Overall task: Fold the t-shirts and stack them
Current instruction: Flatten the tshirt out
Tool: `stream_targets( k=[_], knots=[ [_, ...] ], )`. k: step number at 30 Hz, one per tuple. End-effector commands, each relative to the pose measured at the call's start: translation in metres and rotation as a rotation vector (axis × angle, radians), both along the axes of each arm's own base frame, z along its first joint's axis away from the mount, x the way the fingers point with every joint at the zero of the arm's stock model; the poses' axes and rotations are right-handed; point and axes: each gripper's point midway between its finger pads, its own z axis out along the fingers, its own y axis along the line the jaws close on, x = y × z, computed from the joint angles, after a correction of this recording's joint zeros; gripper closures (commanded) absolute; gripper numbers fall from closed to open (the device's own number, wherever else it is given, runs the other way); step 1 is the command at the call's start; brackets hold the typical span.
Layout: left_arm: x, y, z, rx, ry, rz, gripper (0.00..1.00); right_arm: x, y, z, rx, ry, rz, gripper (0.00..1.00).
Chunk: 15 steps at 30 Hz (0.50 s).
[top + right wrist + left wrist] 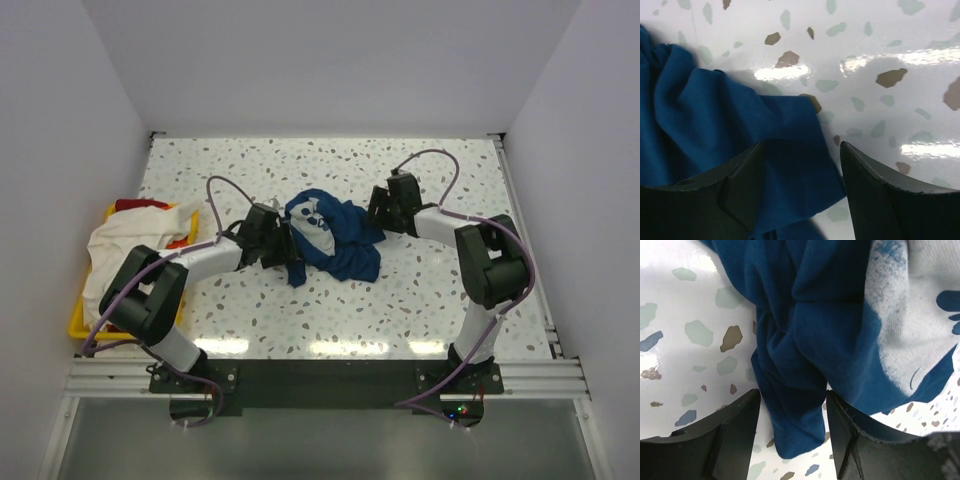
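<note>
Jaws: left gripper point(792, 396) stands wide, straddling a bunched fold of the navy t-shirt point(805, 340) without pinching it; right gripper point(801, 147) is also parted, with a flat corner of the same cloth lying between its fingers and nothing clamped.
Shirt: crumpled in a heap mid-table between both grippers, white print point(316, 222) partly showing.
Handling: light and limp, likely to slump and bunch when lifted; best taken at a hem corner or shoulder seam.
Other shirts: cream-white t-shirt point(115, 250) and red t-shirt point(135, 205) draped over the yellow bin point(78, 325), far left.
Surface: glossy speckled table point(420, 300).
</note>
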Motion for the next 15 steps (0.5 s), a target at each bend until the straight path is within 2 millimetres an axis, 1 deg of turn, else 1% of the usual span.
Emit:
stream_targets(
  k=[1, 2, 3, 5, 6, 8, 9, 10, 11, 12, 13, 14, 15],
  knots=[
    [0.026, -0.016, 0.019, -0.040, -0.091, 0.023, 0.40, 0.011, 0.025, 0.006, 0.094, -0.039, 0.029, 0.36],
    [0.027, -0.018, 0.020, -0.046, -0.096, 0.022, 0.40, 0.008, 0.027, 0.002, 0.100, -0.025, 0.031, 0.37],
    [0.028, -0.020, 0.021, -0.053, -0.101, 0.023, 0.40, 0.006, 0.034, 0.000, 0.107, -0.022, 0.045, 0.39],
    [0.032, -0.021, 0.022, -0.054, -0.107, 0.030, 0.43, 0.004, 0.042, 0.000, 0.119, -0.020, 0.053, 0.44],
    [0.034, -0.022, 0.021, -0.052, -0.106, 0.034, 0.49, 0.003, 0.047, 0.001, 0.120, -0.021, 0.061, 0.51],
    [0.045, -0.025, 0.029, -0.050, -0.127, 0.043, 0.57, 0.002, 0.049, 0.002, 0.126, -0.015, 0.058, 0.58],
    [0.048, -0.025, 0.030, -0.042, -0.130, 0.042, 0.70, 0.003, 0.049, 0.007, 0.124, -0.016, 0.052, 0.72],
    [0.052, -0.024, 0.033, -0.032, -0.137, 0.047, 0.76, 0.005, 0.047, 0.010, 0.116, -0.020, 0.041, 0.79],
    [0.063, -0.027, 0.047, -0.028, -0.171, 0.052, 0.82, 0.006, 0.046, 0.015, 0.108, -0.026, 0.035, 0.87],
    [0.072, -0.022, 0.050, 0.002, -0.184, 0.074, 0.94, 0.006, 0.044, 0.029, 0.103, -0.038, 0.031, 0.92],
    [0.076, -0.018, 0.053, 0.024, -0.179, 0.087, 1.00, 0.008, 0.041, 0.037, 0.095, -0.048, 0.019, 1.00],
    [0.091, -0.018, 0.071, 0.030, -0.222, 0.100, 1.00, 0.009, 0.039, 0.047, 0.084, -0.063, 0.016, 1.00],
    [0.095, -0.014, 0.073, 0.050, -0.216, 0.105, 1.00, 0.012, 0.036, 0.069, 0.074, -0.090, 0.007, 1.00]
  ],
)
